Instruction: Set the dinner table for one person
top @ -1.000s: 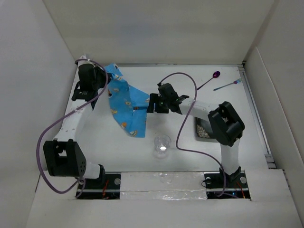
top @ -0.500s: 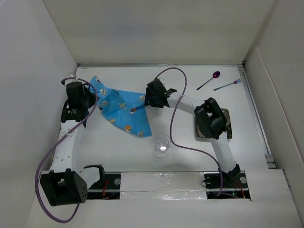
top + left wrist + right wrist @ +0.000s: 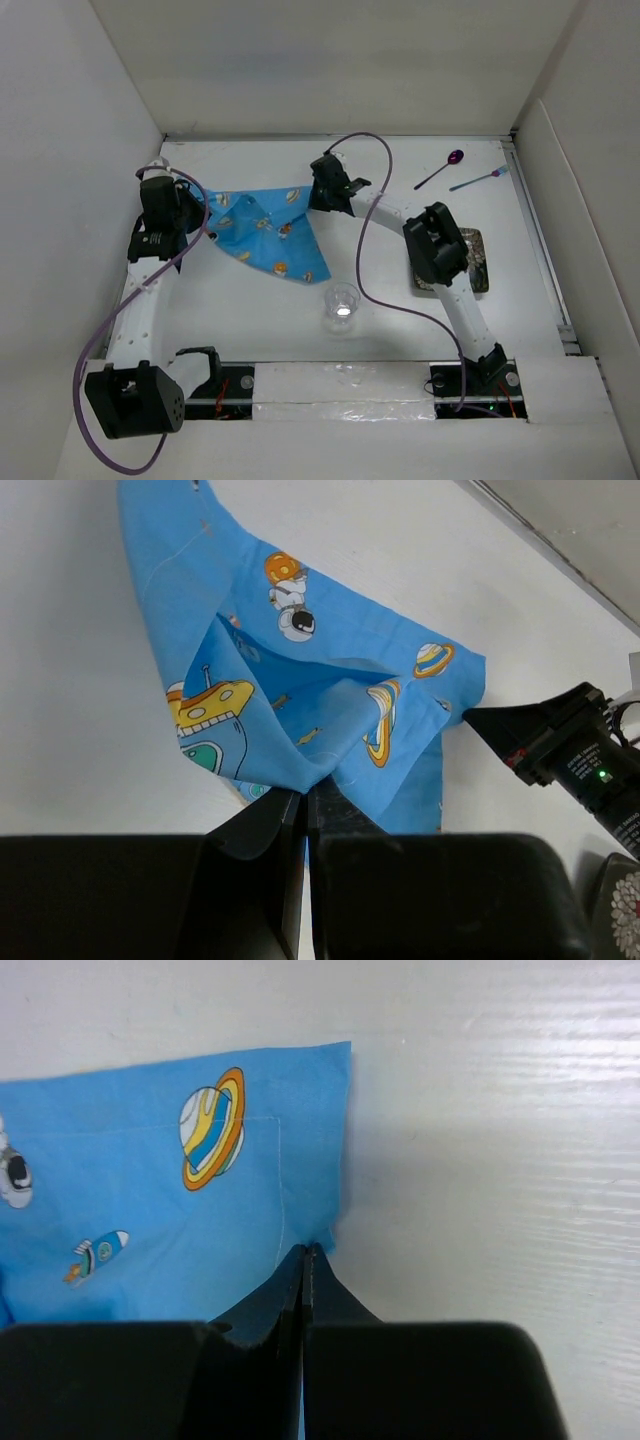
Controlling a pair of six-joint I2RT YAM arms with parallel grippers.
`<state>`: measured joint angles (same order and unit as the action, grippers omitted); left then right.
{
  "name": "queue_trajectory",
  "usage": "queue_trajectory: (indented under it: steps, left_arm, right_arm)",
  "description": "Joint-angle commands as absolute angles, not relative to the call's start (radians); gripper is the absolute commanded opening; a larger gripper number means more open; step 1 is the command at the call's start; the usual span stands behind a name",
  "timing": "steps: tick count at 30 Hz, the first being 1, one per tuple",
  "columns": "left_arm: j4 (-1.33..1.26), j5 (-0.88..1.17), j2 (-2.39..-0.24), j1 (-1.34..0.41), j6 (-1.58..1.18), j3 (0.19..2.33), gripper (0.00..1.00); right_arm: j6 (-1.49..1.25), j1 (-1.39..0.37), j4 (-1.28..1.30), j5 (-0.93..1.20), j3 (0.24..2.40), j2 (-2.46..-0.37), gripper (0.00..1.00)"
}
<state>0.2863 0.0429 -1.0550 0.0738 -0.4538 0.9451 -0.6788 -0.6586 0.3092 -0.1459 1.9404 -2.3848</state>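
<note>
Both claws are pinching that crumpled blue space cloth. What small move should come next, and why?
Probably draw the two claws gently apart. The left claw and right claw are each shut on an edge of the blue cloth, which lies folded over itself between them on the dinner table; pulling should spread it flat.

No legible text or markings anywhere.

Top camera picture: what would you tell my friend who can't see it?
Two robot arms hold a blue space-cartoon cloth on a white table, the left gripper at its left end, the right gripper at its far right corner. A clear cup stands nearer the arms' bases; a purple spoon and blue-handled utensil lie at the far right.
</note>
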Motion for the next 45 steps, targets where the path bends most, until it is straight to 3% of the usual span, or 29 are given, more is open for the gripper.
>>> queue_trajectory:
  steps: [1,5,10,20,25,28,29,33,38,45]
  left_arm:
    - [0.236,0.132,-1.066,0.074,-0.439,1.026,0.0]
    - [0.192,0.196,-1.103,0.074,-0.465,1.112,0.0]
    - [0.166,0.268,-1.127,0.074,-0.485,1.253,0.0]
    - [0.179,0.356,-1.074,0.074,-0.509,1.433,0.0]
    - [0.155,0.318,-0.982,0.074,-0.502,1.236,0.0]
    - [0.155,0.285,-0.963,0.074,-0.491,1.186,0.0]
    - [0.159,0.278,-0.962,0.074,-0.489,1.174,0.0]
    - [0.175,0.245,-0.953,0.074,-0.491,1.151,0.0]
    - [0.193,0.245,-0.965,0.074,-0.492,1.147,0.0]
    - [0.213,0.242,-0.963,0.074,-0.48,1.127,0.0]
  right_arm:
    - [-0.629,-0.65,0.161,-0.196,1.883,-2.223,0.0]
    - [-0.532,-0.65,0.107,-0.238,1.77,-1.989,0.0]
    - [-0.398,-0.65,0.217,-0.278,1.727,-1.664,0.0]
    - [-0.33,-0.64,0.383,-0.295,1.81,-1.436,0.0]
    - [-0.353,-0.627,0.433,-0.055,1.632,-1.473,0.0]
    - [-0.342,-0.608,0.393,0.124,1.505,-1.552,0.2]
    - [-0.334,-0.607,0.378,0.164,1.465,-1.577,0.36]
    - [-0.29,-0.583,0.351,0.349,1.431,-1.718,0.55]
    - [-0.276,-0.548,0.348,0.429,1.451,-1.925,0.58]
    - [-0.348,-0.548,0.325,0.304,1.41,-1.971,0.59]
